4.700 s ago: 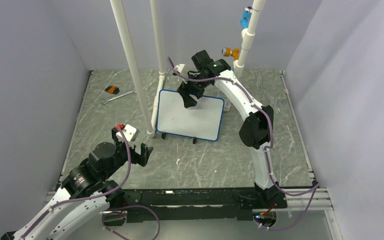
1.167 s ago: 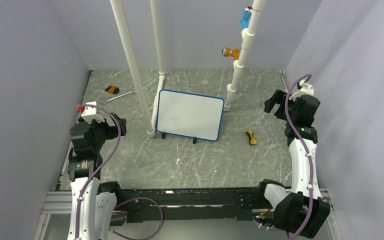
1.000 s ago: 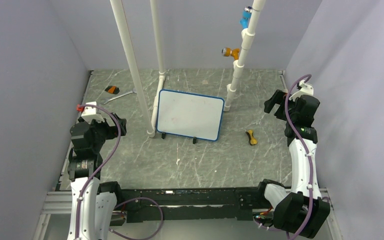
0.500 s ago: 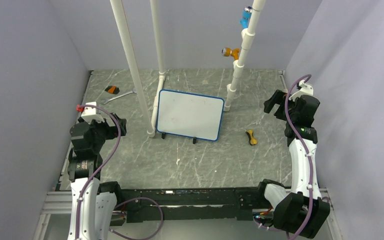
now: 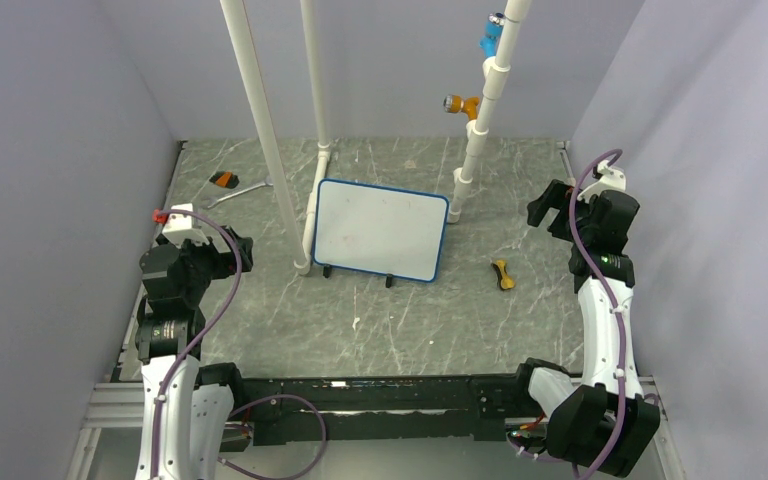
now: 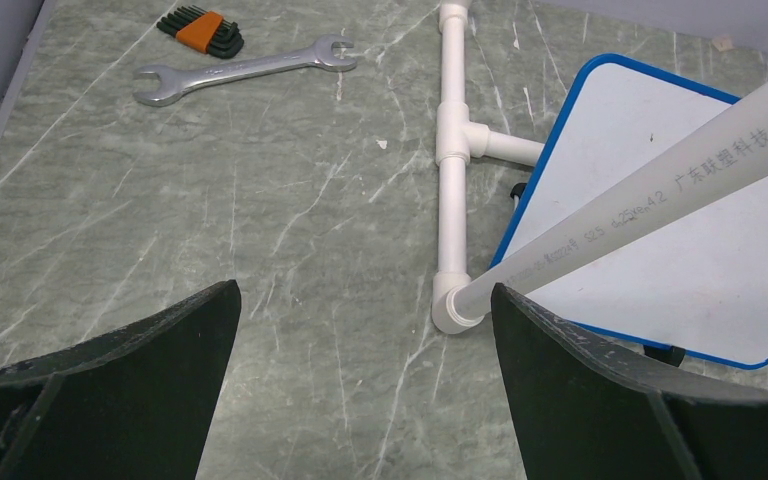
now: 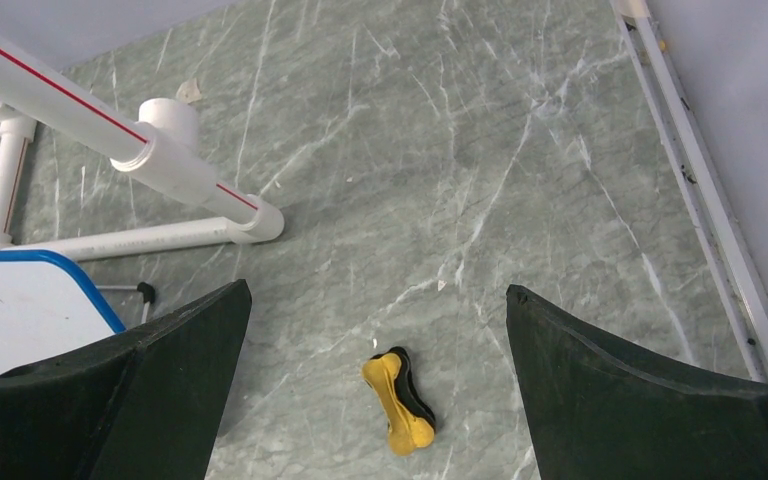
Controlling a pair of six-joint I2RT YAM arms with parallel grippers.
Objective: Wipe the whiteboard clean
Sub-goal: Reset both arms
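Item one: small rectangular whiteboard (image 5: pixel 380 230) with a thin blue frame and rounded corners, propped on short black feet at the middle of the grey-green marbled table top (image 5: pixel 400 320), towards the back; its face reads plain white apart from a faint trace or two. Its left edge sits just beside the floor run of a white plastic pipe frame (image 5: pixel 260 120), one upright rising at its left and another at its far right corner; from the left wrist view a slanting pipe crosses in front of the board. Item two: silver open-ended spanner (image 6: pixel 245 70), lying flat at the far left of the table, well apart from the board. Item three: folding set of black hex keys (image 6: pixel 200 30) in an orange holder, just beyond the spanner. Item four: small yellow-and-black bone-shaped piece (image 7: pixel 400 402), lying flat to the right of the board, clear of it. Item five: blue fitting (image 5: pixel 489 40) and orange fitting (image 5: pixel 460 103), both high on the right upright. Left gripper (image 6: pixel 360 300): raised over the left side of the table, jaws spread wide, nothing between them. Right gripper (image 7: pixel 377 290): raised over the right side, jaws likewise wide and empty, the bone-shaped piece on the table below.
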